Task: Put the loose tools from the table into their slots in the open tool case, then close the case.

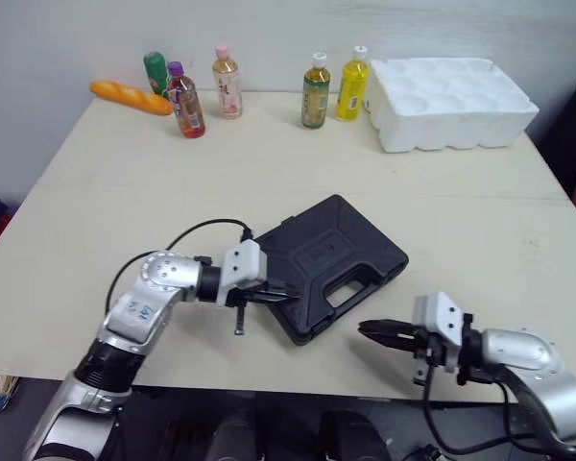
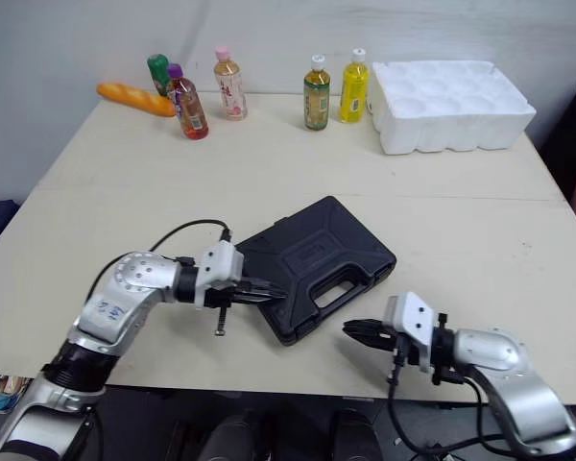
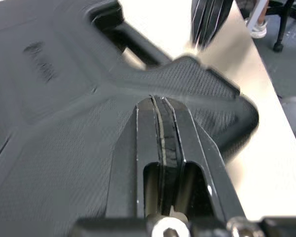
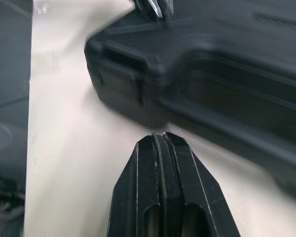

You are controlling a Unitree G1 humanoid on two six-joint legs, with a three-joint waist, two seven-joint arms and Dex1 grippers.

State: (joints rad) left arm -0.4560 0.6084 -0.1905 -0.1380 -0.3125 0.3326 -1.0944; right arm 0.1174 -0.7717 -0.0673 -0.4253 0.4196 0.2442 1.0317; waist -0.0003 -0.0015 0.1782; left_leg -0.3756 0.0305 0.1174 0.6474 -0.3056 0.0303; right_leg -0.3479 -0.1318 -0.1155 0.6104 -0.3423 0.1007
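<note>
Over the near-left corner of the lid, left jaws pressed together. Toward the front edge of the surface (image 1: 125, 192), tool case (image 1: 331, 252) lying flat, lid already down, tools presumably stowed inside. Just beside its handle side, right jaws likewise pressed together. Probably left: only confirming full closure.

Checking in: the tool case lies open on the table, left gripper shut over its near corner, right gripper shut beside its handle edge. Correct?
Not quite: the tool case is closed, lid down, as the left eye view shows. The rest holds: the left gripper is shut over its near corner and the right gripper is shut beside its handle edge.
</note>
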